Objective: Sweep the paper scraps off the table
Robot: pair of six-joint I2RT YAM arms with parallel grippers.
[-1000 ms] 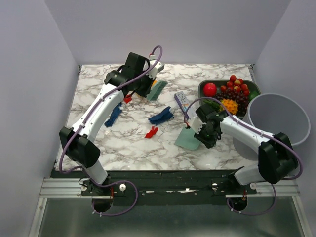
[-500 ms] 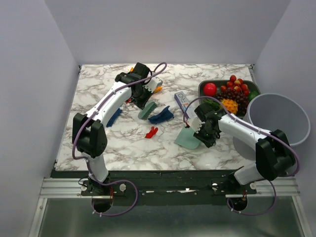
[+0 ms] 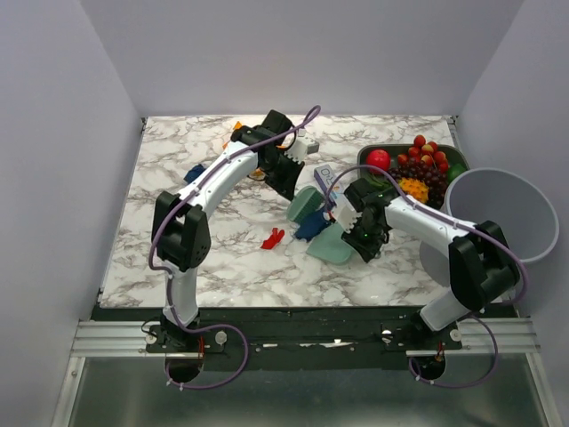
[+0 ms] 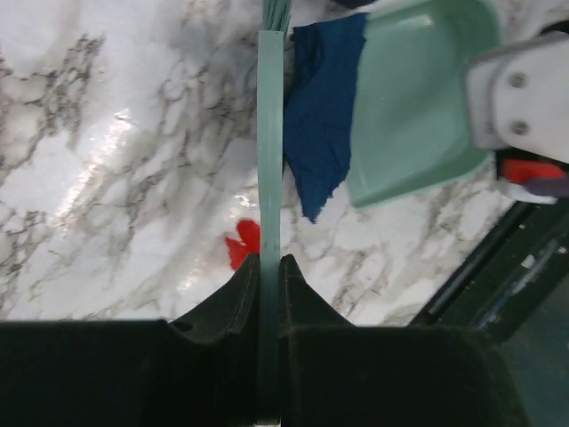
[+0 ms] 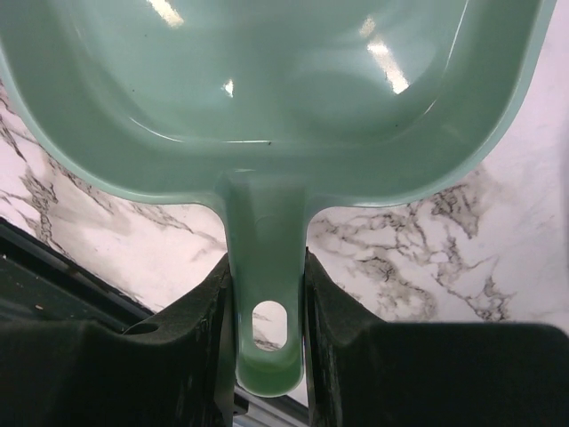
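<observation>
**Table** [image 3: 169, 191]: rectangular top, glossy white marble pattern with grey veining, black front edge.

**Paper scraps:**
- Dark blue scrap [image 4: 320, 116]: the largest, matte, with torn irregular edges. It is lying flat on the table between the brush and the dustpan, with one edge touching the dustpan's lip.
- Red scrap [image 4: 241, 249]: small and jagged. It is lying on bare marble on the other side of the brush, apart from the dustpan.
- Second blue piece [image 3: 194, 172]: it is showing beside the left arm, well away from the others.

**Brush** [image 4: 270, 151]: mint-green plastic, seen edge-on as a thin straight strip, with bristles just showing at its far end. It is standing against the blue scrap.

**Left gripper** [image 4: 269, 267]: black fingers are clamping tight on the brush's flat handle.

**Dustpan** [image 5: 267, 80]: mint-green moulded plastic, a smooth shiny scoop with rounded walls. Its short flat handle has an oval hanging hole. It is resting on the table with its open lip facing the brush.

**Right gripper** [image 5: 265, 302]: black fingers are pressing on both sides of the dustpan handle, holding it.

**Fruit tray** [image 3: 364, 153]: dark green, at the table's far right. It is carrying a round red fruit, dark grapes and an orange piece.

**Waste bin** [image 3: 462, 191]: round, grey and smooth-walled, standing off the table's right edge.
</observation>
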